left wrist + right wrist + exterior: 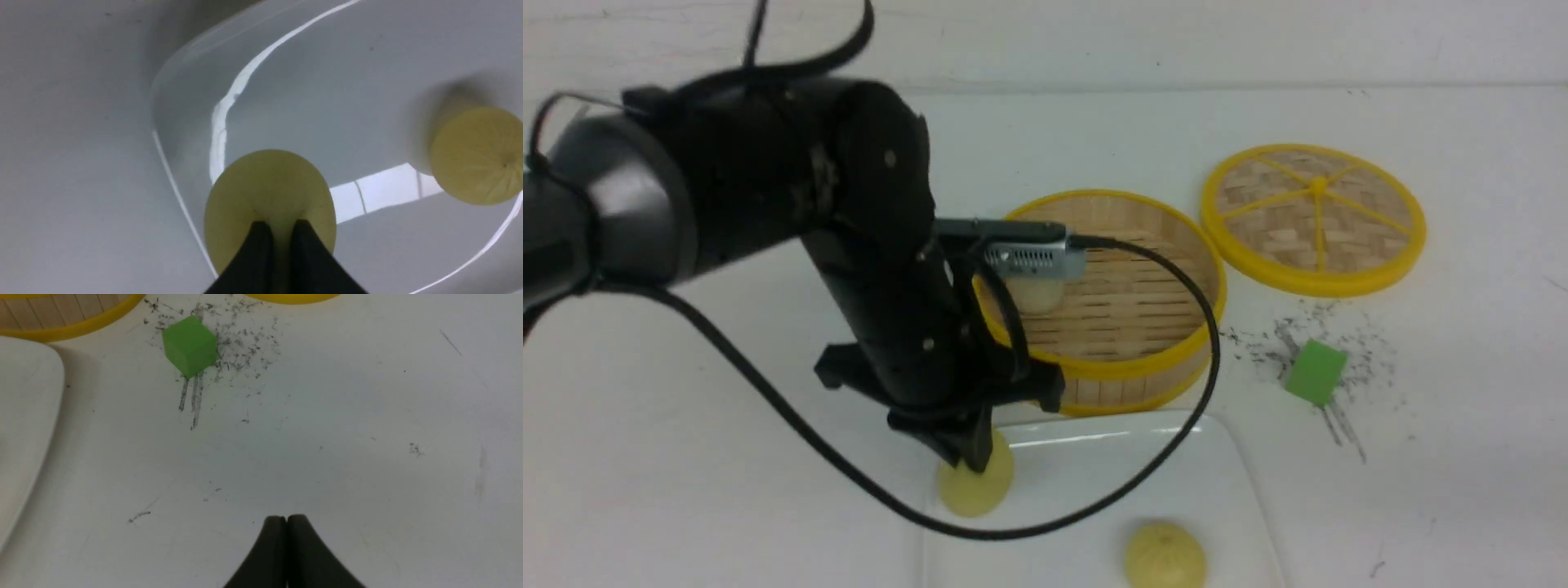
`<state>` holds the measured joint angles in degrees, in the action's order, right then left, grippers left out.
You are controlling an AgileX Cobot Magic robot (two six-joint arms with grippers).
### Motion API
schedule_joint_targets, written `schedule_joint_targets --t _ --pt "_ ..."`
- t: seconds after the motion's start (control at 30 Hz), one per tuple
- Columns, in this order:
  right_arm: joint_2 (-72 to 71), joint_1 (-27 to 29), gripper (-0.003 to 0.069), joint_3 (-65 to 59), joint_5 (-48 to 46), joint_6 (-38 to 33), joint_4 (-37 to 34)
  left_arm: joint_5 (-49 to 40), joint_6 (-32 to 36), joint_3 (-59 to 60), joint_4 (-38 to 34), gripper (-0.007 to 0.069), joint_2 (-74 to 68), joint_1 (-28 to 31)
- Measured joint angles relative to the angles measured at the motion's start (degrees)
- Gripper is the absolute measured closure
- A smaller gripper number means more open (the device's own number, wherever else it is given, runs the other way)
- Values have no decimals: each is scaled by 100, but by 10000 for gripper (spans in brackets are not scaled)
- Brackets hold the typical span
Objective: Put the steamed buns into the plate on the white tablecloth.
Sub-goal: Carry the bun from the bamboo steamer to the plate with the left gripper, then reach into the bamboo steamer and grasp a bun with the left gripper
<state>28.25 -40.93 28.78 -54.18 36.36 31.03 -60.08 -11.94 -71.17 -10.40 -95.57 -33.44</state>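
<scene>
My left gripper (972,461) is shut on the pleated top of a pale yellow steamed bun (976,490), at the back left corner of the glossy white plate (1217,465). In the left wrist view the black fingertips (261,232) pinch this bun (269,188) over the plate's rim (184,122). A second yellow bun (1165,555) lies in the plate, also seen from the left wrist (476,157). A whitish bun (1037,296) sits in the bamboo steamer (1127,367), half hidden by the arm. My right gripper (287,519) hangs shut and empty over the white tablecloth (347,437).
The steamer's woven lid (1313,219) lies flat at the back right. A small green block (1316,372) sits among dark scuffs right of the steamer; the right wrist view shows the block (190,346) and the plate's edge (24,408). The left arm's cable loops over the plate.
</scene>
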Motion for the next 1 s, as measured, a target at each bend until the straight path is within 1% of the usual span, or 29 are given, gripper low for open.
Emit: schedule_joint_targets --t 0.13,0.23,0.33,0.37,0.4,0.47,0.57,0.7,0.77,0.83,0.97,1.0 --pt "0 0 642 0 5 0 0 621 98 257 -466 477 -298 0" --pt "0 0 636 0 5 0 0 829 104 265 -608 383 -525 0" --pt "0 0 631 0 5 0 0 865 109 259 -648 279 -628 0" --pt "0 0 631 0 5 0 0 865 109 234 -648 265 -624 0" --pt "0 0 629 0 5 0 0 828 109 111 -606 207 -629 0" --pt "0 0 625 0 5 0 0 802 109 -206 -477 157 -629 0" --pt "0 0 621 0 5 0 11 828 73 -853 -226 125 -692 0" --pt "0 0 618 0 5 0 21 808 -136 -1848 146 118 -1051 0" --pt "0 0 618 0 5 0 21 686 -396 -2736 659 118 -1536 0" --pt "0 0 618 0 5 0 21 567 -503 -3303 1040 118 -1896 0" --pt "0 0 618 0 5 0 21 198 -713 -4165 1867 118 -2549 0" --pt "0 0 618 0 5 0 21 148 -728 -4197 1902 118 -2603 0"
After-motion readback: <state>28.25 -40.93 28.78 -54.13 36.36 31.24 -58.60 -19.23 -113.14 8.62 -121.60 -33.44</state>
